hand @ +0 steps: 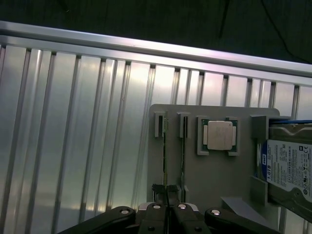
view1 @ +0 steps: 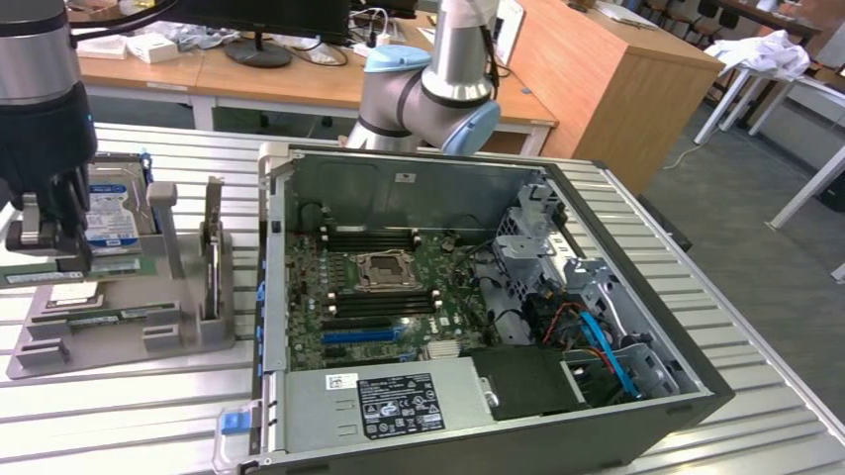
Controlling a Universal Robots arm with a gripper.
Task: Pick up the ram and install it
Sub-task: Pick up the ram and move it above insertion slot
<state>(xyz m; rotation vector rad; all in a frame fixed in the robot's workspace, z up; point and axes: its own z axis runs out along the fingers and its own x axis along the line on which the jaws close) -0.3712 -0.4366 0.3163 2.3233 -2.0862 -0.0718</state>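
Tool [hand: 165, 189] tight on the ram [hand: 165, 146] in the air above grey holder [hand: 214, 180].

(a) tabletop [hand: 73, 126]: ribbed aluminium, brushed, strong sheen.
(b) holder tray [hand: 214, 185]: grey plastic, matt, smooth.
(c) processor [hand: 220, 135]: silvery metal lid, satin.
(d) hard drive [hand: 292, 165]: bare metal body, glossy blue-white paper label.
(e) ram [hand: 165, 156]: thin green circuit board, matt.
(f) end effector [hand: 165, 190]: black, matt, bright metal screw heads.
(g) computer case [view1: 396, 183]: grey sheet metal inside, dark matt shell outside.
(h) arm [view1: 462, 40]: smooth silvery tube, pale blue glossy cap.
(i) desk [view1: 595, 79]: wood grain, smooth.
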